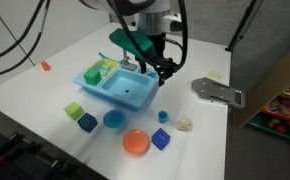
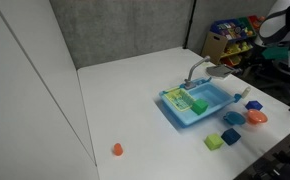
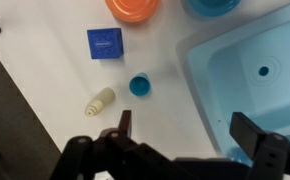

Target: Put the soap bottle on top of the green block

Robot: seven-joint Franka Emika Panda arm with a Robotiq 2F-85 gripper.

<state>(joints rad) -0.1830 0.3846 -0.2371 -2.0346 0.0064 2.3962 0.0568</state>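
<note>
The soap bottle (image 1: 163, 116) is a small cream piece standing on the white table right of the blue toy sink (image 1: 120, 90). In the wrist view it shows from above as a small cream oblong (image 3: 139, 86). The light green block (image 1: 75, 110) sits on the table near the sink's front left corner, and also shows in an exterior view (image 2: 214, 142). My gripper (image 1: 160, 68) hangs above the sink's right edge, apart from the bottle. In the wrist view its jaws (image 3: 185, 130) are wide open and empty, straddling the sink rim (image 3: 200, 70).
Around the bottle are a blue cup (image 3: 100, 101), a blue cube (image 3: 105, 43), an orange plate (image 1: 135, 142), a blue bowl (image 1: 113, 120) and another blue cube (image 1: 87, 122). A grey metal object (image 1: 217, 90) lies to the right. Green items (image 1: 105, 68) sit in the sink rack.
</note>
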